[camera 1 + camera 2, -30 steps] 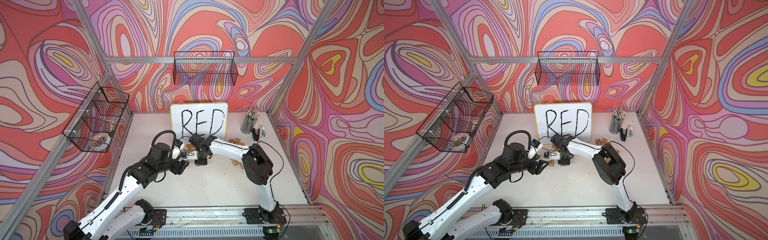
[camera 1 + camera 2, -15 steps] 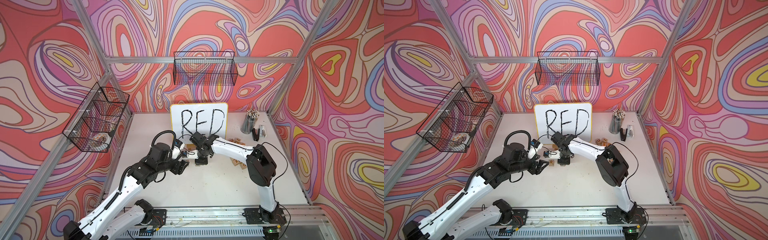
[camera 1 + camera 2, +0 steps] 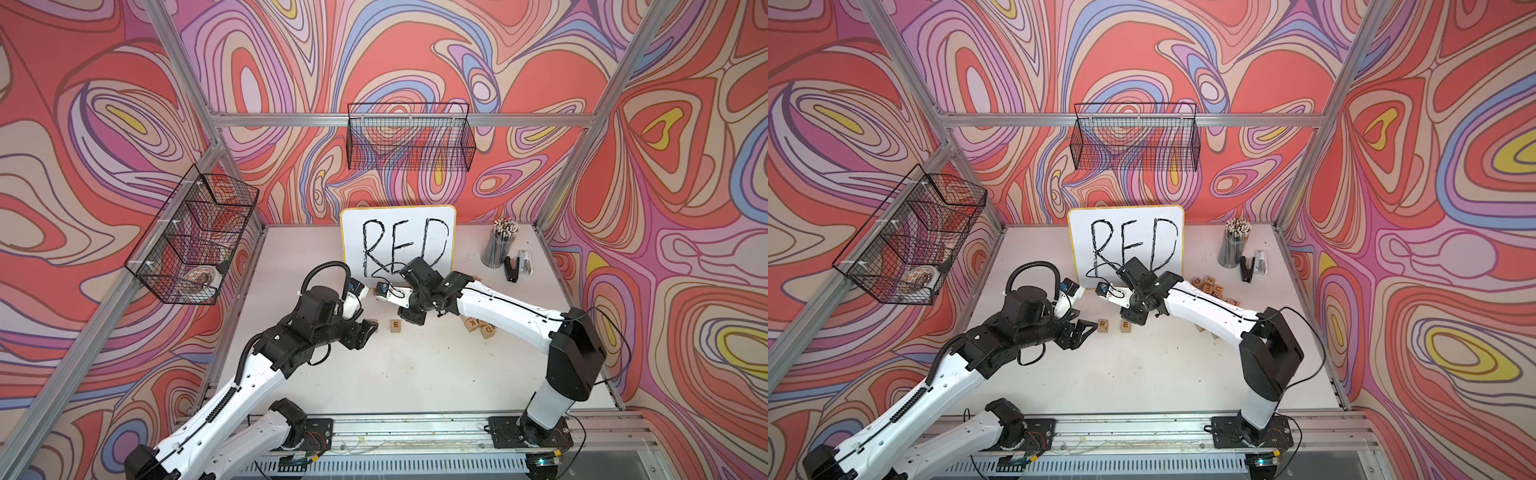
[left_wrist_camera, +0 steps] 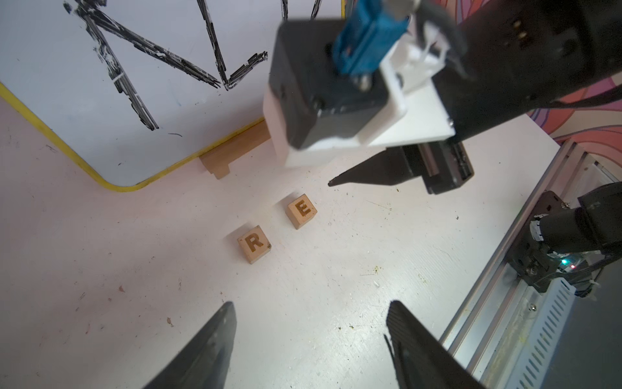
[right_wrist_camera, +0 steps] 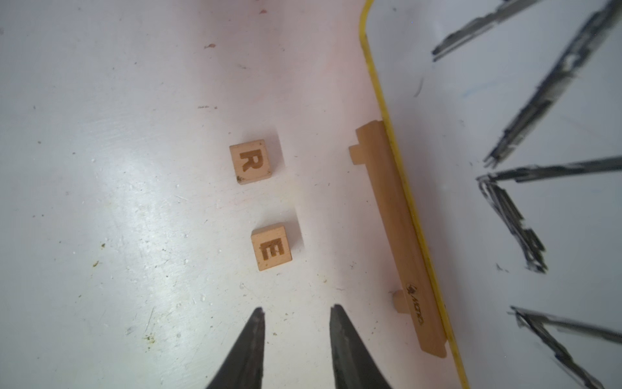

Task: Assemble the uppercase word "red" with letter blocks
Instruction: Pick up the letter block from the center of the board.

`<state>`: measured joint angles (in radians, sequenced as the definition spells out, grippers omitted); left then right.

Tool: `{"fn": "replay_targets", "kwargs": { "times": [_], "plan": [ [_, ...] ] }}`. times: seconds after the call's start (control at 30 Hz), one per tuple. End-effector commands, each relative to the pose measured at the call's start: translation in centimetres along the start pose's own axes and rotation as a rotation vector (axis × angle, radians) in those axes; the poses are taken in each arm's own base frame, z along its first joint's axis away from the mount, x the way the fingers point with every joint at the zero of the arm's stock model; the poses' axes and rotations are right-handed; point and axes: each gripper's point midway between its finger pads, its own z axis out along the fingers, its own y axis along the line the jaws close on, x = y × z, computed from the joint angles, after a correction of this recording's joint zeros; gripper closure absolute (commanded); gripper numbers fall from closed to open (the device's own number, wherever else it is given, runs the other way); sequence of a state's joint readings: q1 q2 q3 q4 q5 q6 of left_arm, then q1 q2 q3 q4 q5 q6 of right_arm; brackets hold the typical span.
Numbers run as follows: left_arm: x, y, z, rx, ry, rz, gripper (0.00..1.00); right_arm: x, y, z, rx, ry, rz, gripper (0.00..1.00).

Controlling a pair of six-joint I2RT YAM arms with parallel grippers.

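We find the R block (image 4: 254,244) and E block (image 4: 301,211) flat, letters up, slightly apart, near the white board (image 4: 101,101).

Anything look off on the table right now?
Nothing major. The R block has a dark nick at one corner, and the E block looks slightly twisted against it, with a gap between them. The table is speckled with dirt. Nothing toppled or spilled.
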<state>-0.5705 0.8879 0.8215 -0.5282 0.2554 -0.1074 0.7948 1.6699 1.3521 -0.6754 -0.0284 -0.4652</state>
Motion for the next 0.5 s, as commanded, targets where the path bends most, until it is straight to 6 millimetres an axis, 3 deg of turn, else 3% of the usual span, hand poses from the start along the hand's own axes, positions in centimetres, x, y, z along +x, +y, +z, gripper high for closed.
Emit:
{"fn": "replay_targets", "kwargs": {
  "times": [0.0, 0.27, 0.47],
  "plan": [
    [0.4, -0.4, 0.1, 0.02, 0.013, 0.011, 0.26, 0.6, -2.0, -1.7, 0.125, -0.038, 0.21, 0.66],
    [0.5, -0.4, 0.4, 0.022, 0.025, 0.015, 0.26, 4.0, -5.3, -4.8, 0.224, -0.164, 0.627, 0.65],
    [0.6, -0.3, 0.4, 0.008, 0.035, 0.028, 0.26, 9.6, -8.6, -5.9, 0.337, -0.11, 0.906, 0.65]
  ]
}}
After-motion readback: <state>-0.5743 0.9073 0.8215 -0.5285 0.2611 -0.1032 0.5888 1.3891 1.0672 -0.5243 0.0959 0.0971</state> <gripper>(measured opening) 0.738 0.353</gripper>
